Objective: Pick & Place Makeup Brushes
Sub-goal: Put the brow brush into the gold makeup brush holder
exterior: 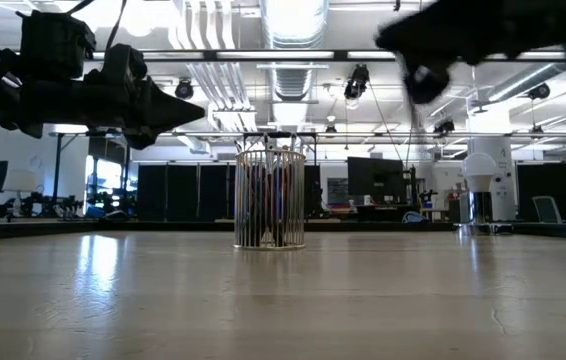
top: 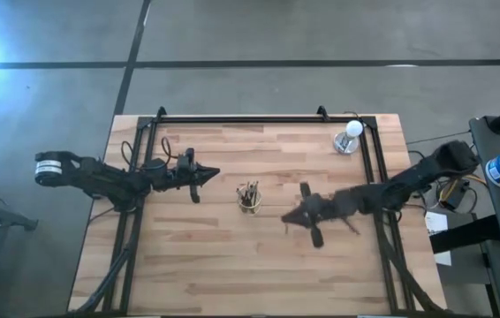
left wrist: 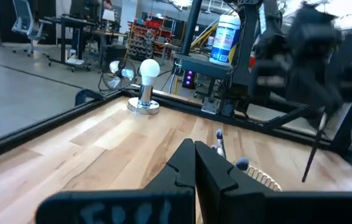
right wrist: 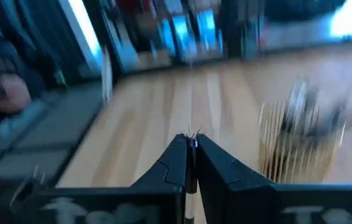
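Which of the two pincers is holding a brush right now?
The right pincer: it is shut on a thin brush that hangs beneath it. The left pincer is shut on nothing.

Blurred and hidden parts

The right claw (top: 291, 221) is smeared by motion in the high view; the makeup brushes (exterior: 269, 205) blur together behind the wire holder (exterior: 270, 198); individual brushes cannot be told apart.

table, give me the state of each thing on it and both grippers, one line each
wire cup: upright mid-table, brushes standing in it
makeup brushes: upright in the cup, tips above the rim
held brush: thin stick pinched between the right gripper's fingers
right gripper: shut on the held brush, raised off the table right of the cup
left gripper: shut, empty, raised left of the cup
white round-topped object: upright at the far right corner
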Controlling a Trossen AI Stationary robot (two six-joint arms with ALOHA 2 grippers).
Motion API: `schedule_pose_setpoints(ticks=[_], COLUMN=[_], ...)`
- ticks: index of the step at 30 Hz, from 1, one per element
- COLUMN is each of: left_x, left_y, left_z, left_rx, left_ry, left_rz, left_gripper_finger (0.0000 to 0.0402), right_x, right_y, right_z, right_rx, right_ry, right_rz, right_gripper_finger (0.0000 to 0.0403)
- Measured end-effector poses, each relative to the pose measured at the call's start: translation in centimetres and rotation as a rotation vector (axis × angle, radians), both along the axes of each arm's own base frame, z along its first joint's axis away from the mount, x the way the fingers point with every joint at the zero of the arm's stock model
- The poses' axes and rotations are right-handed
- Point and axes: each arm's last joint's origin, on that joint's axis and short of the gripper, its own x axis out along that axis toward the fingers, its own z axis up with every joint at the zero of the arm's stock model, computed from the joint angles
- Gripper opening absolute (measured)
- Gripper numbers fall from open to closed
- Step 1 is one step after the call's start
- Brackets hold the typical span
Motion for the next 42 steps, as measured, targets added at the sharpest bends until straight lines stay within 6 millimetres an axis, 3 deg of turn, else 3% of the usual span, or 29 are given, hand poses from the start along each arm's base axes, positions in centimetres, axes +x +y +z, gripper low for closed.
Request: schedule_pose_setpoints(ticks=[5, 9, 15, 19, 28, 35, 42], left_x=[0.0, 0.0, 0.0, -0.1, 0.0, 0.0, 0.0], left_y=[0.0, 0.1, 0.2, 0.2, 0.2, 0.2, 0.2], left_z=[0.0, 0.0, 0.1, 0.1, 0.0, -0.2, -0.2], left_rx=[0.004, 0.013, 0.042, 0.041, 0.037, 0.033, 0.019], left_ry=[0.001, 0.002, 0.003, 0.004, 0.014, 0.031, 0.029], left_rz=[0.0, 0.02, 0.062, 0.064, 0.066, 0.07, 0.073], left_gripper_finger=[0.0, 0.0, 0.0, 0.0, 0.0, 0.0, 0.0], right_x=[2.2, 5.1, 8.3, 9.4, 11.2, 11.5, 11.6], right_y=[-3.7, -5.7, -8.5, -9.6, -9.9, -9.9, -9.9], right_z=[1.2, 3.6, 4.9, 2.9, -1.9, -3.0, -3.2], right_rx=[-0.128, -0.14, -0.174, -0.143, -0.06, -0.023, -0.001], right_ry=[-0.193, -0.257, -0.24, -0.173, -0.072, -0.049, -0.037], right_rz=[-0.029, -0.051, -0.121, -0.142, -0.161, -0.168, -0.174], right_gripper_finger=[0.0014, 0.0013, 0.0013, 0.0013, 0.0013, 0.0015, 0.0049])
